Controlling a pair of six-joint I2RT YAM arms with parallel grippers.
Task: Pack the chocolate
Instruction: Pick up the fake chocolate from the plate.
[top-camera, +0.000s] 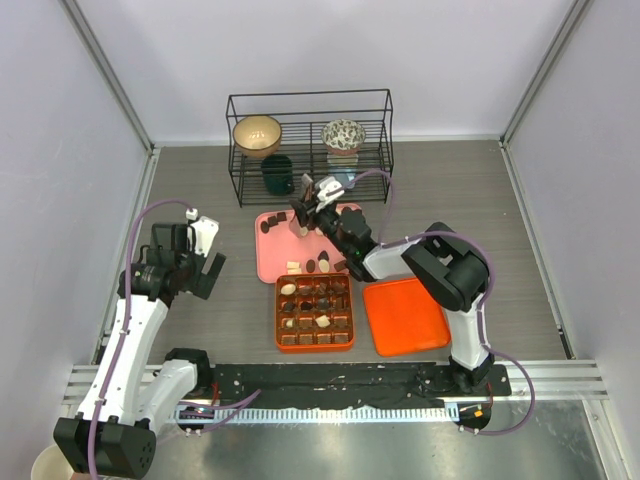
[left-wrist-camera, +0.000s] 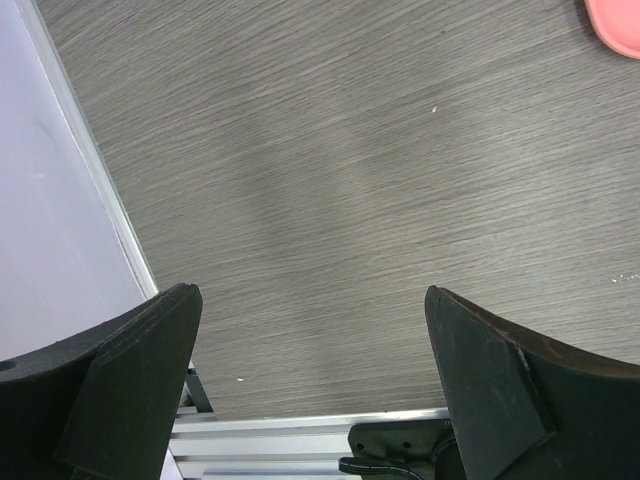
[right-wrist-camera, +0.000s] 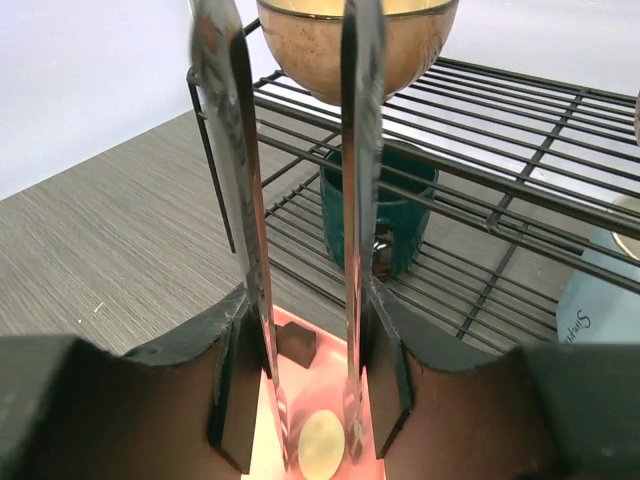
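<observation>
A grey wood-grain tabletop carries everything. At the back stands a black wire rack with 2 bowls on its upper shelf and a dark green mug below, none of them part of the packing.

Toward the front, 3 flat items sit close together, seemingly so the trips between them are short. An orange lid lies on the right. The orange gridded box is just left of it. The pink tray sits behind the box and touches or nearly touches it.

The left tool hangs over bare tabletop well left of the tray. It is spread wide and holds nothing, apparently parked out of the way.

The right tool reaches over the tray's far end, clamped on metal tweezers. These probably allow a finer pinch on such small pieces.

The chocolate is split between 2 places. Several pieces fill cells of the box, while others lie loose on the tray. The tweezer tips straddle 1 round cream piece on the tray, with a dark square piece just behind. Whether the tips touch the cream piece is unclear.
</observation>
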